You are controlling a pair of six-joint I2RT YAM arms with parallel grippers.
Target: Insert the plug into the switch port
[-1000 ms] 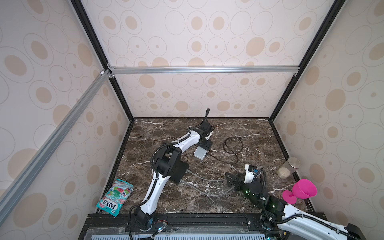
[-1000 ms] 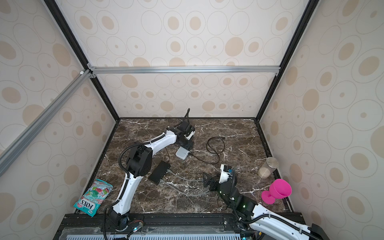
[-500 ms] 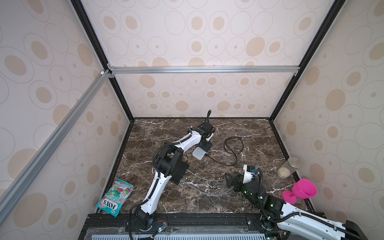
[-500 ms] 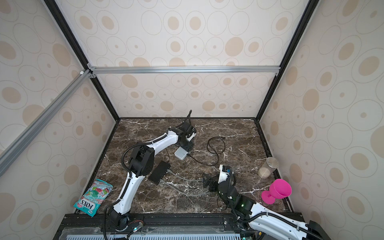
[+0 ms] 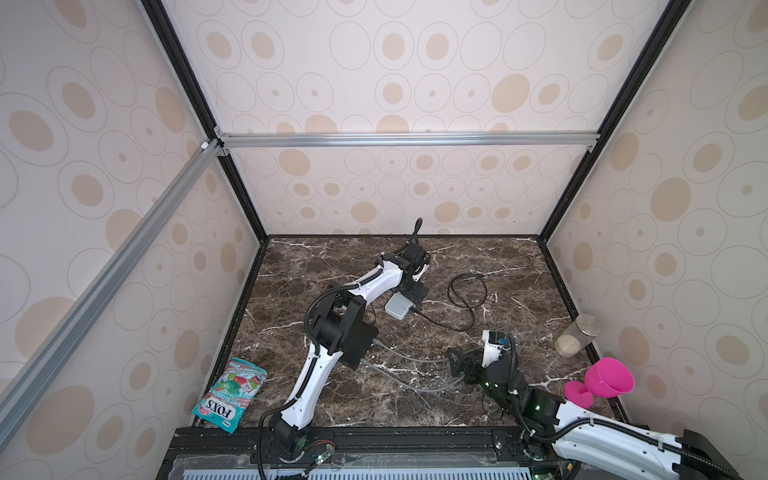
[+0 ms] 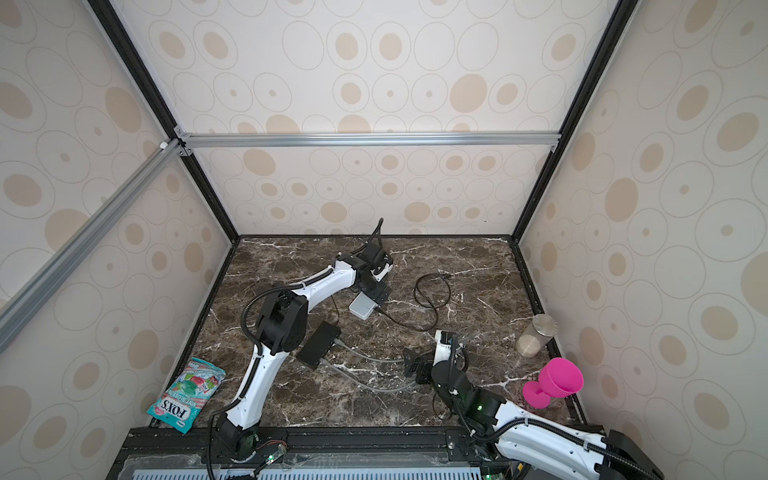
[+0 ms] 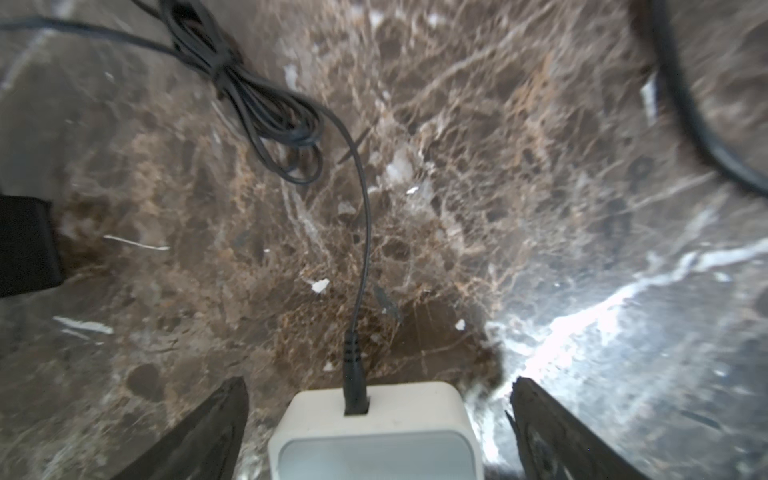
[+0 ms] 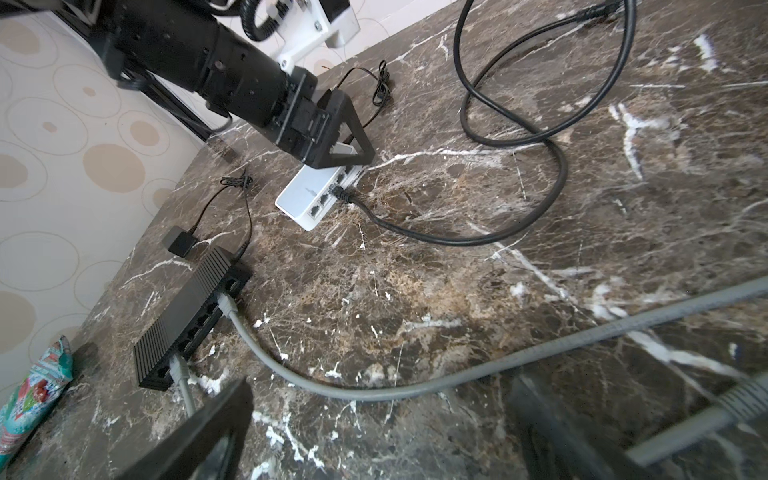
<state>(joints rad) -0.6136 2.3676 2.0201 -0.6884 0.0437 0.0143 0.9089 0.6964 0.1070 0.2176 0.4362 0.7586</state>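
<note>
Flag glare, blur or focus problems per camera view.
Left wrist view: blown-out glare on the marble tabletop beside the white switch, and the whole frame is soft. Right wrist view: mid-scene is sharp, but the grey cable goes out of focus along its nearest stretch. Both top views: evenly lit and sharp, no obvious glare.

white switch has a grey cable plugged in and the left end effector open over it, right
No: the cable plugged into the white switch is black, as the right wrist view shows. The left end effector is open over it.
</note>
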